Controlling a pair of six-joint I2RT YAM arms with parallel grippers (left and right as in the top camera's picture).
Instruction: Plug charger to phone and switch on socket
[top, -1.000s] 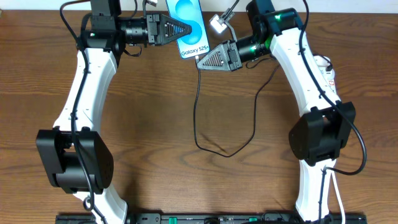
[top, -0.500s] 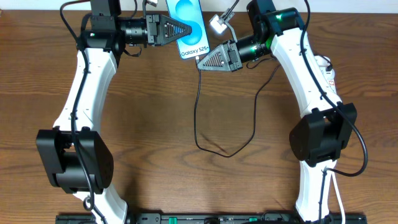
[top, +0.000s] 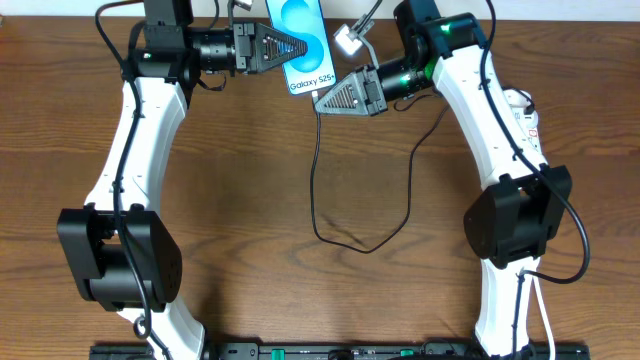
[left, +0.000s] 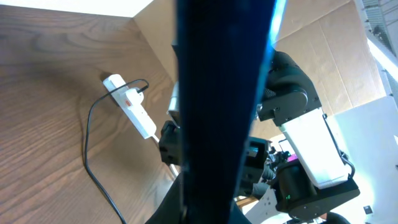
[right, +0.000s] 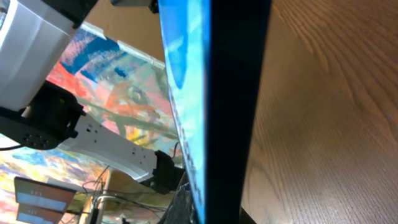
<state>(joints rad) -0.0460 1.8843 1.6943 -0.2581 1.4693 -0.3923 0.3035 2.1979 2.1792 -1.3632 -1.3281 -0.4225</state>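
Left tool (top: 296, 46): clenched on the phone (top: 312, 70). Its fingers reach across the screen from the phone's left side. In the left wrist view the phone (left: 217, 93) fills the middle of the frame directly ahead of the tool as a dark blue band. The phone does not rest on the counter (top: 250, 200).

Right tool (top: 322, 99): clenched, with its tip at the middle of the phone's lower edge, just below the "Galaxy S25+" text. The charger (top: 315, 180) ends at this tip and looks gripped there. The connector's white end shows between the tip and the phone, but whether it is seated in the phone cannot be told. In the right wrist view the phone (right: 236, 93) stands edge-on just ahead of the tool, bright blue screen to the left of its dark rim and counter (right: 323, 124) to the right.

Charger run: from the right tool's tip the cable drops straight back over the counter. It bends into a loose loop well behind the tool, then climbs again beneath the right arm.

Socket (top: 524, 112): well behind the right tool, beside the right forearm and partly covered by it. The left wrist view shows the socket (left: 132, 107) far ahead of the left tool, lying flat on the counter. The charger (left: 87, 143) reaches its far end there.
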